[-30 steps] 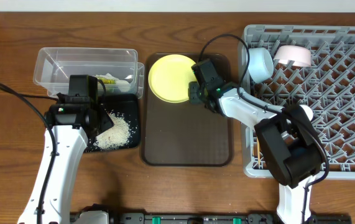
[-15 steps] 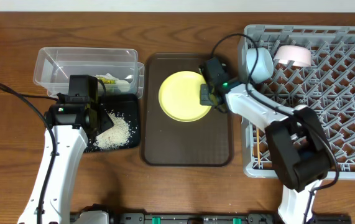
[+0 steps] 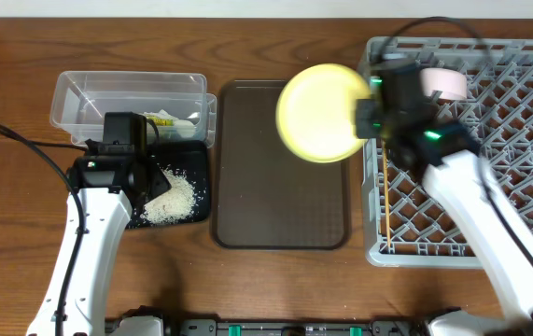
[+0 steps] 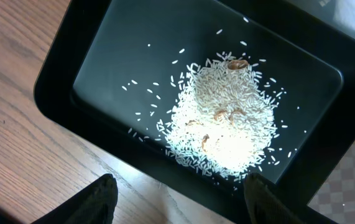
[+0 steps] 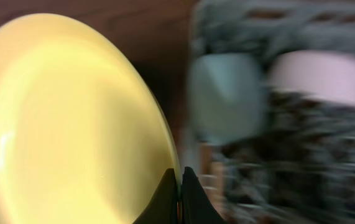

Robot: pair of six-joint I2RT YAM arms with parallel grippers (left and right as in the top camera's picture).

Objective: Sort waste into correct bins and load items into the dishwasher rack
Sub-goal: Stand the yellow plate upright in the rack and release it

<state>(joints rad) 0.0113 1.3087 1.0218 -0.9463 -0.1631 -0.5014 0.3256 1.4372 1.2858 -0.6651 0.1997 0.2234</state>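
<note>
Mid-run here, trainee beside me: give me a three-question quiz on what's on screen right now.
1. True or false: the right gripper is open.
2. The loose rice lies in: A) clear tub B) black tray C) brown serving tray.
3. Fill in: the wooden chopsticks lie in the ____.
Key: 1 false, it is shut on the yellow plate at its rim. 2 B. 3 dishwasher rack.

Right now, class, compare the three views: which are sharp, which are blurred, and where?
Overhead: left side sharp, yellow plate and right arm smeared by motion blur. Left wrist: crisp, single rice grains distinct in the glossy black tray. Right wrist: plate fairly clear, dishwasher rack behind badly blurred.
</note>
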